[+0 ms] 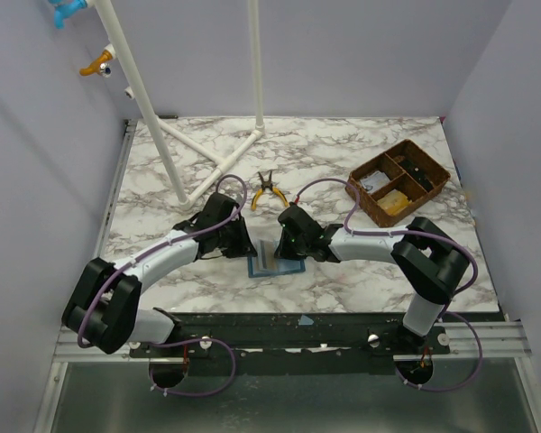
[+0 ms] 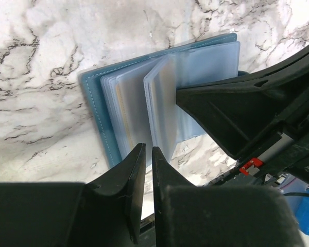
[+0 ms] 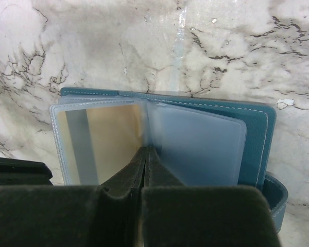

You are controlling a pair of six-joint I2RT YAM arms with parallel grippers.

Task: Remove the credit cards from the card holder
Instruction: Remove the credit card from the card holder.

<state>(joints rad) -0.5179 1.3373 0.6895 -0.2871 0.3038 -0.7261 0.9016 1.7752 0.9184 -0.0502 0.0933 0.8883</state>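
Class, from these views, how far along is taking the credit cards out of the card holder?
Done: the card holder lies open on the table. In hand: the shut right pincer presses among its clear sleeves; the left pincer hovers beside, empty. Left: no card is out; a tan card sits sleeved.

No readable txt, labels, brands or nos. in any view, incl. card holder [image 2: 95, 103].
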